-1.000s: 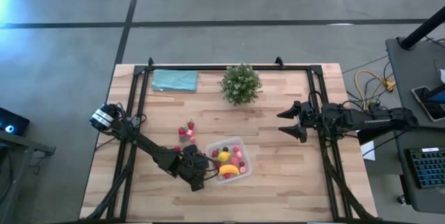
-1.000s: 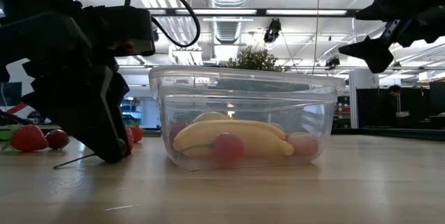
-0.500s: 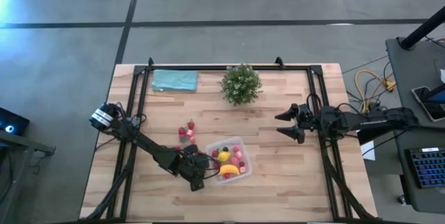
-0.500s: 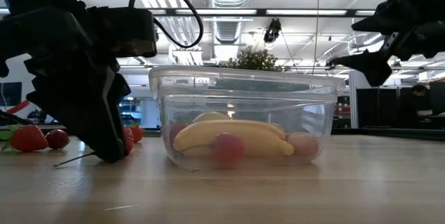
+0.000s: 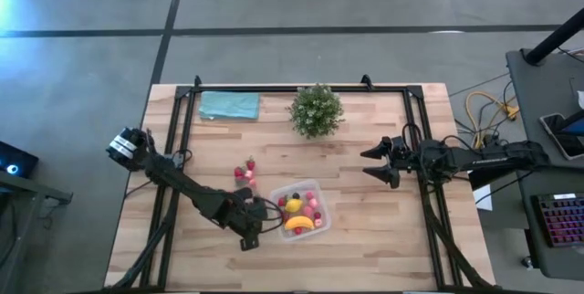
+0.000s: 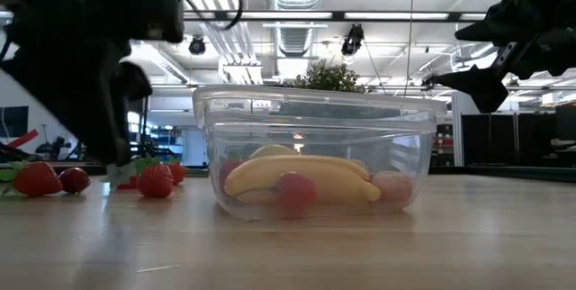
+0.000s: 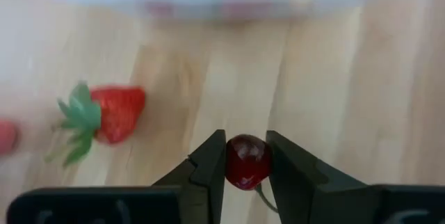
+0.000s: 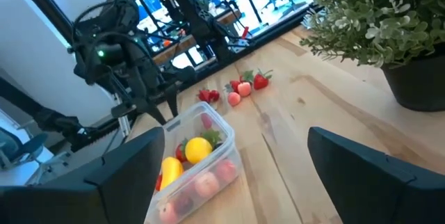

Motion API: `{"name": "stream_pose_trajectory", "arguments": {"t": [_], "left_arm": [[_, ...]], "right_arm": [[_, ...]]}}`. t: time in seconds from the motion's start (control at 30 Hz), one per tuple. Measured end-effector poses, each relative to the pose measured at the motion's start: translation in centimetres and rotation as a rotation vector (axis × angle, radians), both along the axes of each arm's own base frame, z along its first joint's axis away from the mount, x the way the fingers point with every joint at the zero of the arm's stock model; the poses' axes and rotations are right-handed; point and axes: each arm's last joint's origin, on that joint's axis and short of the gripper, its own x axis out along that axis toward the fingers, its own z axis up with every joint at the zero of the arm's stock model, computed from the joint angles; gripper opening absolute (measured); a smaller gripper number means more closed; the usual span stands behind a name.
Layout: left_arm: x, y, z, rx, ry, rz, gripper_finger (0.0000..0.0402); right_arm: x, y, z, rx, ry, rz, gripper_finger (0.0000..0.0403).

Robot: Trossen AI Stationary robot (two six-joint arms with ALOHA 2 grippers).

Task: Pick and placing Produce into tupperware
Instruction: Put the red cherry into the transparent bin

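Dark red and round, a small cherry [image 7: 247, 161] sits clamped between the fingers of the left gripper [image 7: 246, 160], just above the wooden surface [image 5: 365, 239] beside the clear container [image 5: 302, 210]. That container holds a banana [image 6: 301, 176], a lemon [image 8: 197, 148] and several pink and red pieces. A strawberry [image 7: 104, 116] lies near the gripper, and more strawberries [image 5: 245, 173] sit a little farther off, possibly four or five. Well apart, the right gripper [image 5: 372, 163] hangs with its fingers spread, near the potted plant [image 5: 316, 110].
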Motion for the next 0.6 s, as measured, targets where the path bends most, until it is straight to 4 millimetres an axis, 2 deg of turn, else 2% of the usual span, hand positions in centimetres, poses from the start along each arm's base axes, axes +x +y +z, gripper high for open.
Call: {"name": "stream_pose_trajectory", "arguments": {"t": [0.2,0.5,0.6], "left_arm": [[1.8,1.6,1.8,0.047,-0.067,-0.043,0.0074],[6.1,4.8,7.4,0.175,-0.253,-0.099,0.0074],[6.7,5.6,7.8,0.193,-0.262,-0.103,0.0074]], "right_arm": [[0.0,0.0,0.0,0.0,-0.001,0.0,0.035],[0.0,0.0,0.0,0.0,-0.001,0.0,0.0348],[0.0,0.0,0.0,0.0,-0.001,0.0,0.035]]}}
